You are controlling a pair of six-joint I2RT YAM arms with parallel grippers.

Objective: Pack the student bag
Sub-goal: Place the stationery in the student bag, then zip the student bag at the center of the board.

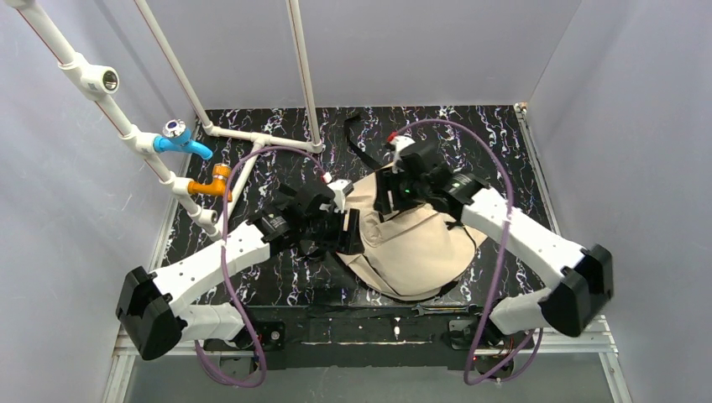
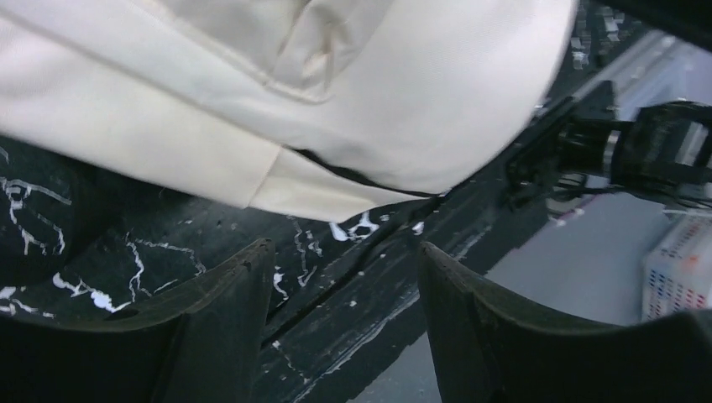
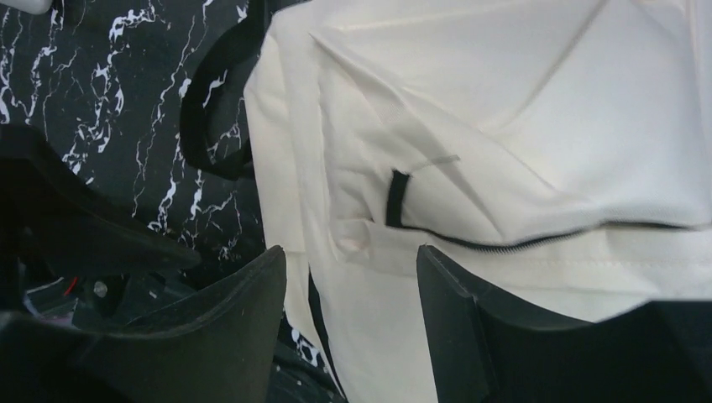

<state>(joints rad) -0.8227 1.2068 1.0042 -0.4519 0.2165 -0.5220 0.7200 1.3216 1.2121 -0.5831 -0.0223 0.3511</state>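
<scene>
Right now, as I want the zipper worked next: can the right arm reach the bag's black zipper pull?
Probably yes: the right gripper is open just short of the zipper pull on the student bag, nothing between them.

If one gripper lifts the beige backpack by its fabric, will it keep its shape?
Probably not: the student bag looks soft and creased, so it would likely sag. Its loose black strap may drag behind.
</scene>
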